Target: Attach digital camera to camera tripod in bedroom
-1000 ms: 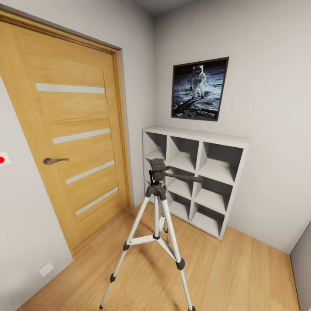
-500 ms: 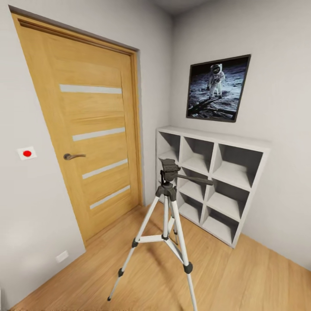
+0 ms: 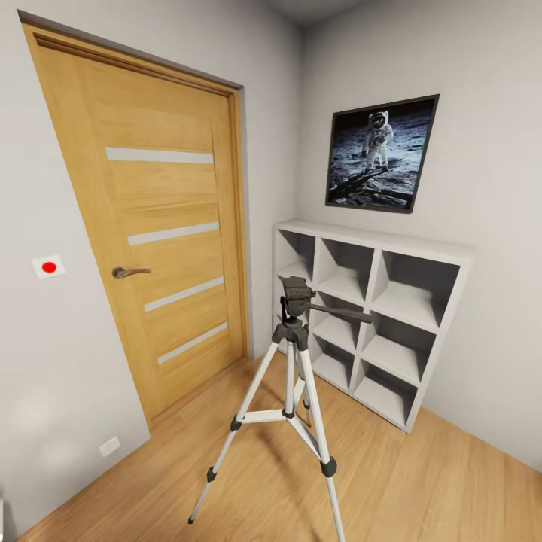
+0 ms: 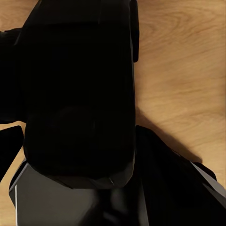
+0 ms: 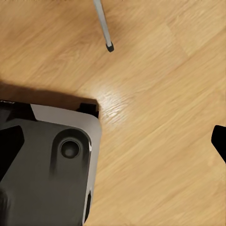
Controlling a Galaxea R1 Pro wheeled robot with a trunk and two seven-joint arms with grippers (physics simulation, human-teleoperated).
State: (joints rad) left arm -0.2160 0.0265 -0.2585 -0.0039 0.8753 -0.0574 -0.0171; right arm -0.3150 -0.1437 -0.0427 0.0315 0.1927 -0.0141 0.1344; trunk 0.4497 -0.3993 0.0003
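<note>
We stand in the bedroom facing the camera tripod (image 3: 292, 376), which is upright on the plank floor (image 3: 421, 482) with its three legs spread, between the oak door (image 3: 162, 233) and the white cube shelves (image 3: 373, 316). Its black head carries no camera, and the pan handle points toward the shelves.

In the left wrist view a large black body (image 4: 77, 89) lies right in front of the lens. It may be the digital camera in that end effector, but it is too dark and close for us to confirm, and we cannot tell how the jaws stand. The right end effector is equally unreadable: its wrist view looks down on floor, part of the robot's grey base (image 5: 47, 165), and one tripod foot (image 5: 109, 47) a short way ahead.

That foot is our main worry. In our judgement, driving the base closer could clip a leg and tip or shift the light tripod. The handle is a second hazard: an arm reaching for the head could catch it and swing the mount. If the dark body is the camera, a loose hold could drop it during the reach.
</note>
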